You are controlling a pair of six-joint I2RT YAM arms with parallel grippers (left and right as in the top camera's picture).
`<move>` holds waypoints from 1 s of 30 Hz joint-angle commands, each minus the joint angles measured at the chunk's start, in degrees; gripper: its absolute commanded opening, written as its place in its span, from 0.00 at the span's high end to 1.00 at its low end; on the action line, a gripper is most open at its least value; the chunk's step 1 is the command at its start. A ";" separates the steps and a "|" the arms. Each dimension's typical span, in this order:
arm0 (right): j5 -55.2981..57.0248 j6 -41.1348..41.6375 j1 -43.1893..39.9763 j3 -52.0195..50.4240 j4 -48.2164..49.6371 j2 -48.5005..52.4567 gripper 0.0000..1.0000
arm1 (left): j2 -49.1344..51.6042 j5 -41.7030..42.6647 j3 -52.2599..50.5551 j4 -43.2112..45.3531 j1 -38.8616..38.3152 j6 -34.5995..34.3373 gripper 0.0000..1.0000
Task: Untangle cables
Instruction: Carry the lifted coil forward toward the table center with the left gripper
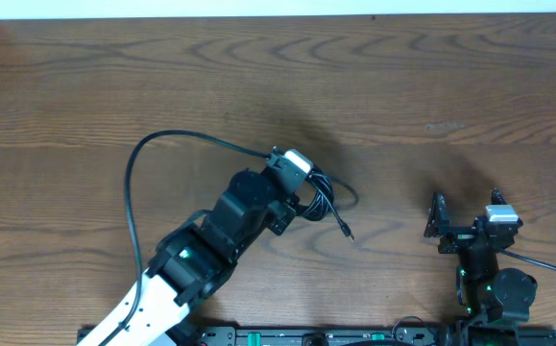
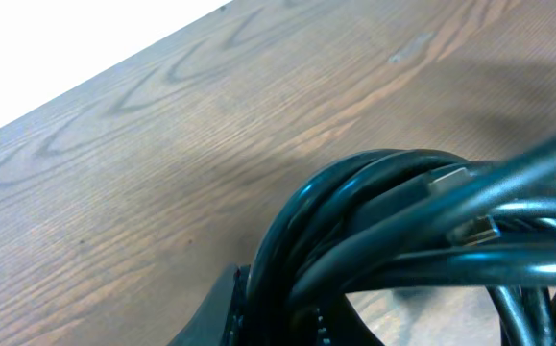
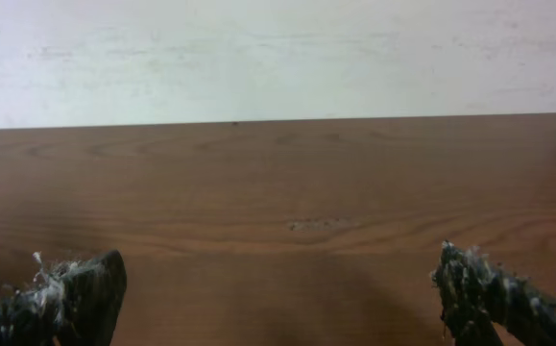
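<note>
A tangle of thin black cables hangs bunched above the table's middle. My left arm's own camera cable arcs off to the left, and a plug end trails toward the front. My left gripper is shut on the bundle. In the left wrist view the looped cables fill the lower right, with metal plugs showing and one finger beside them. My right gripper stands open at the front right, well apart from the cables. Nothing lies between its frayed fingertips.
The wooden table runs back to a white wall. A black rail with both arm bases lines the front edge. The right arm's cable curls at the front right corner.
</note>
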 commanded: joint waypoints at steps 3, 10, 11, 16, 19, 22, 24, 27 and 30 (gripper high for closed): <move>0.48 -0.70 0.35 -0.07 -0.24 -0.17 0.01 | -2.19 4.00 0.15 -0.13 0.17 -3.10 0.93; 0.44 -0.70 0.35 -0.07 -0.22 -0.17 0.01 | -2.16 6.99 0.15 -0.28 0.17 -8.09 0.93; 0.44 -0.70 0.35 -0.07 -0.22 -0.17 0.01 | -2.16 8.22 0.15 -0.26 0.17 -8.09 0.93; 0.11 -0.22 0.35 -0.07 0.24 -0.17 0.01 | -2.16 12.68 0.15 -0.55 0.17 -10.08 0.93; -1.84 3.87 0.35 -0.07 1.51 -0.17 0.01 | -2.16 15.56 0.15 -0.50 0.17 -10.45 0.93; -4.76 7.30 0.33 -0.04 4.39 -0.17 0.01 | -2.16 17.86 0.15 -0.50 0.17 -10.67 0.93; -7.91 7.50 0.33 0.42 5.38 -0.17 0.01 | -2.19 18.51 0.15 -0.48 0.17 -11.61 0.92; -11.04 7.50 0.33 1.86 4.31 -0.17 0.01 | -2.19 18.97 0.15 -0.48 0.17 -11.74 0.93; -12.59 7.93 0.33 4.63 1.11 0.22 0.01 | -2.19 18.97 0.15 -0.02 0.17 -11.98 0.92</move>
